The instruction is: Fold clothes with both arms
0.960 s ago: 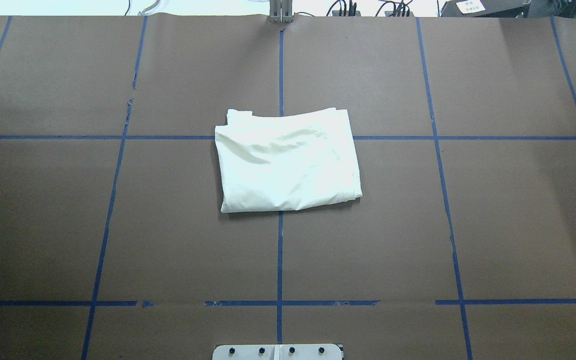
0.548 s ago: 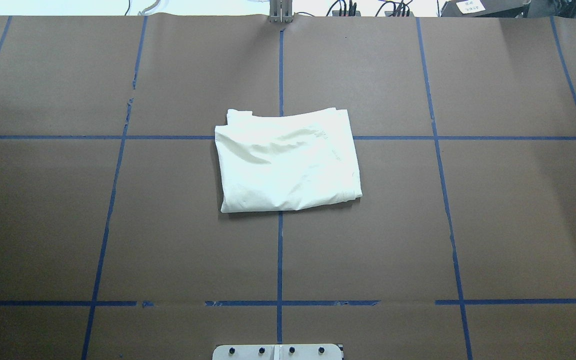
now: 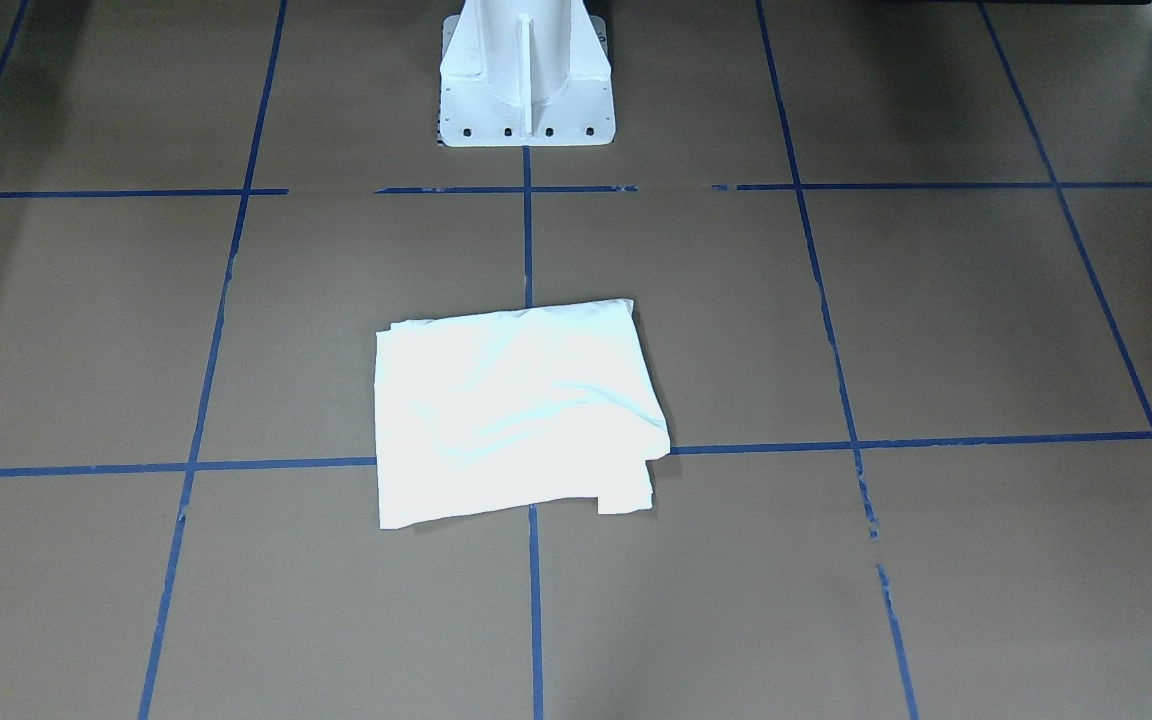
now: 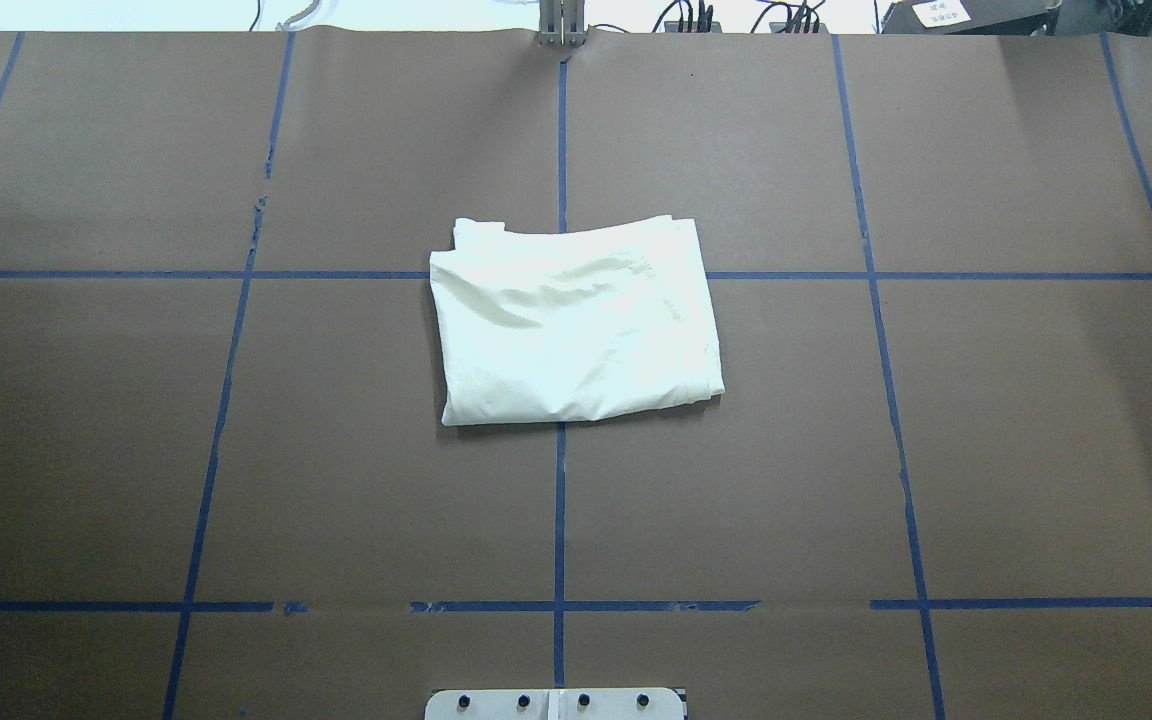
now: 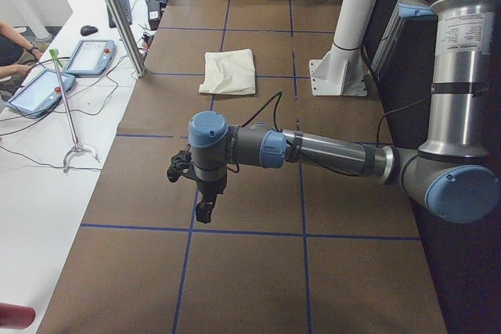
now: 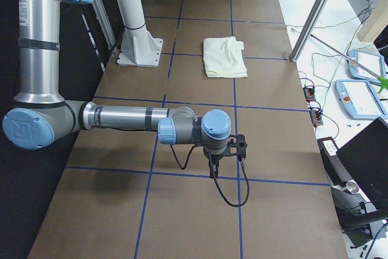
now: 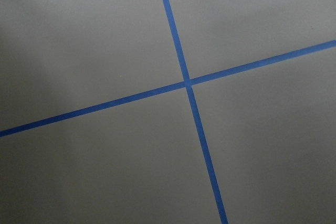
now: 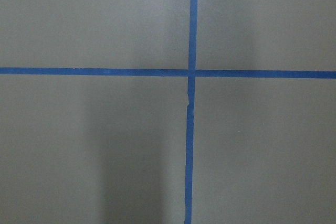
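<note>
The cream T-shirt (image 4: pixel 576 320) lies folded into a rough rectangle at the middle of the table, plain side up; its print is hidden. It also shows in the front view (image 3: pixel 516 410) and in both side views (image 5: pixel 228 70) (image 6: pixel 223 56). Neither arm touches it. My left gripper (image 5: pixel 205 210) hangs over the table far toward the left end, pointing down. My right gripper (image 6: pixel 213 168) hangs the same way far toward the right end. I cannot tell whether either is open or shut. Both wrist views show only brown paper and blue tape.
Brown paper with a blue tape grid (image 4: pixel 560 500) covers the table. The white pedestal (image 3: pixel 526 80) stands at the robot's edge behind the shirt. Tablets (image 5: pixel 88 56) and cables lie on the white bench beyond the far edge, beside metal posts (image 5: pixel 117 13).
</note>
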Available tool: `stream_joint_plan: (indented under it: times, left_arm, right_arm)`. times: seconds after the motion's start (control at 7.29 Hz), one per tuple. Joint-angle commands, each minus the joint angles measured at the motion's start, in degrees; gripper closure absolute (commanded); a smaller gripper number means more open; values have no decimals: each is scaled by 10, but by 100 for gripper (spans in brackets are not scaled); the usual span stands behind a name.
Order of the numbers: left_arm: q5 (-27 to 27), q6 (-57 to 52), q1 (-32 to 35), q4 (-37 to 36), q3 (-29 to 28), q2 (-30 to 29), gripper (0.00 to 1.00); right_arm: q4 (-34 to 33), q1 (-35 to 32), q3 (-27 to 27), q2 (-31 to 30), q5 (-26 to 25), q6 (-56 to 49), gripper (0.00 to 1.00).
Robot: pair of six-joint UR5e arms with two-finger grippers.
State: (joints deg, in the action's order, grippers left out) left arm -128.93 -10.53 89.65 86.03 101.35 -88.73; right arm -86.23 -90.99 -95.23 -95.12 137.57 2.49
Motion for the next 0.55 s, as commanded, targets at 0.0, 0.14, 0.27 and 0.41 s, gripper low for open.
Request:
stream_joint_plan:
  times: [0.0,0.14,0.27,0.41]
  left_arm:
    - [0,1,0,0,1,0,0]
    - [0,1,0,0,0,0,0]
    - [-1,1,0,0,-1,0,0]
    - [-3,47,0,1,0,0,0]
  right_arm:
    - [-6,-23,0,-6,-1,-5,0]
    - [-21,-22,-1,-5,-2,-5,0]
    - [-32,-21,-1,-2,-2,-5,0]
    - [-32,-21,-1,-3,-1,-5,0]
